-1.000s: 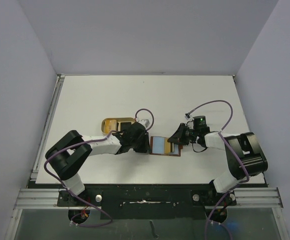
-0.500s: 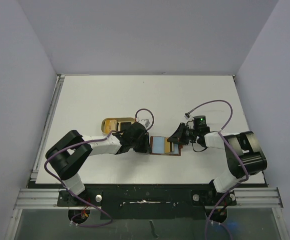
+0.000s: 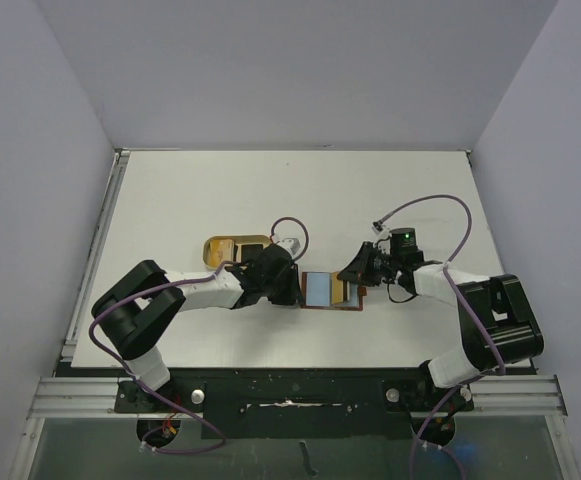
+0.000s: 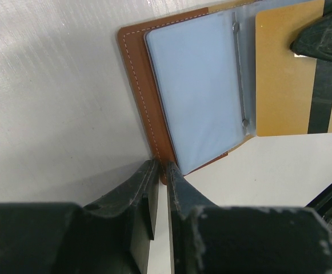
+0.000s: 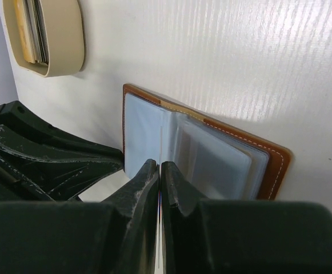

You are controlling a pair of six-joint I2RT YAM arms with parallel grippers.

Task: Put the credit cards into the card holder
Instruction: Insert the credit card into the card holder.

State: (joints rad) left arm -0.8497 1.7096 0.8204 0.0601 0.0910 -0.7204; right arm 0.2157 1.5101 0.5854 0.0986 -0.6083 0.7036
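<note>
Pinching the holder (image 4: 197, 97) by the corner of its brown edge, our left gripper (image 4: 161, 166) had its jaws almost together on the leather, steadying it where it lay open on the table (image 3: 270, 190). Our right gripper (image 5: 159, 166) was clamped on a tan card (image 4: 283, 74) with a dark stripe, which lay over the holder's right-hand clear sleeves (image 5: 211, 160). We could not tell whether its edge had entered one. We judged that the card might ride over the plastic instead of into a slot. A push might also slide the holder out of that thin corner pinch. More cards (image 5: 31, 25) waited in the tray (image 5: 77, 34), near the holder on the left arm's far side. The table was white, with pale lilac walls (image 3: 300, 70) on three sides.
</note>
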